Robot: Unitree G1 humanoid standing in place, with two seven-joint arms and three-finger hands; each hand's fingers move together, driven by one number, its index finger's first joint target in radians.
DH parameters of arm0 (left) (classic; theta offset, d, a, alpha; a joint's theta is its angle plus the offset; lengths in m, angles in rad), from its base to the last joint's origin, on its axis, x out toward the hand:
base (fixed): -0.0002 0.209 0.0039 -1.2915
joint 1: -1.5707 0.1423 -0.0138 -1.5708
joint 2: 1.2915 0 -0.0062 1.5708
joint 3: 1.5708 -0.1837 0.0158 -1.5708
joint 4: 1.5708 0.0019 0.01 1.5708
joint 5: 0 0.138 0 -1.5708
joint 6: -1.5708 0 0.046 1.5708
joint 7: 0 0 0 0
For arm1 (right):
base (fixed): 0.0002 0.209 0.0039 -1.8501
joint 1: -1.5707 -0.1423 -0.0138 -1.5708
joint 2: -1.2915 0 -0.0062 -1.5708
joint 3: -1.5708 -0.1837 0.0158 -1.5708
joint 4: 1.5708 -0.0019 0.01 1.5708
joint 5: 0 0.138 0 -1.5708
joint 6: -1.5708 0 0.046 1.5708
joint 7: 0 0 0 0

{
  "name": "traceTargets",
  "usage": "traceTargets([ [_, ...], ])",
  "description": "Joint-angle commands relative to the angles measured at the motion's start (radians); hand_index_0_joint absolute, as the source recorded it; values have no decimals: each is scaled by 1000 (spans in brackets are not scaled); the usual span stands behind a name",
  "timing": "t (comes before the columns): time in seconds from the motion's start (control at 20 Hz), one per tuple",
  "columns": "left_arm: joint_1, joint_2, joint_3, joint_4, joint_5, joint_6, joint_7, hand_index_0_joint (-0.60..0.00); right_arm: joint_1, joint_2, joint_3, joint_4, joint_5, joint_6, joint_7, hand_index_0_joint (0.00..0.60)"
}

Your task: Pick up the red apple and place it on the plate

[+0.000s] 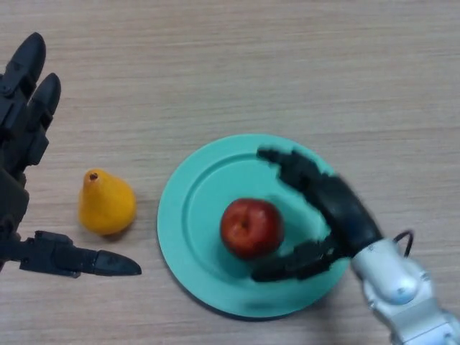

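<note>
A round red apple [251,228] is seen resting on a round teal-green plate [188,208], approx at the plate's centre, stem dimple turned upward. The plate is set on a light wood-grain table [287,65]. The right hand [338,208] is positioned over the plate's right part, w/ fingers spread wide: one finger is arched above & behind the apple, the thumb is extended below it near the plate's front rim. The apple is bracketed by them but no contact can be made out; the hand is held unclenched, nothing gripped. A yellow-orange pear [106,203] is laid on the table just left of the plate, apart from its rim. The left hand [21,144] is shown at the left edge, fingers straight & spread, thumb stretched toward the pear, nothing held
</note>
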Motion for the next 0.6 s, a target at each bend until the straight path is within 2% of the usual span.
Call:
traceTargets([
  [0.05,-39,39,31,-65,-8,-93,-1,0,-33,-2,-152,-216,127,-79,69,0],
  [0.15,-53,46,29,-75,-7,-76,1,0,35,-5,-246,-340,202,-64,129,0],
  [0.25,-51,42,22,-75,-4,-90,0,0,138,-30,-311,-443,282,-64,140,0],
  [0.35,-38,33,3,-74,8,-104,2,0,240,-32,-352,-517,327,-109,128,0],
  [0.5,-25,28,-4,-80,-1,-98,-11,0,357,-15,-354,-598,337,-172,124,0],
  [0.6,-30,30,-2,-74,-14,-92,-13,0,395,-8,-347,-643,333,-185,114,0],
])
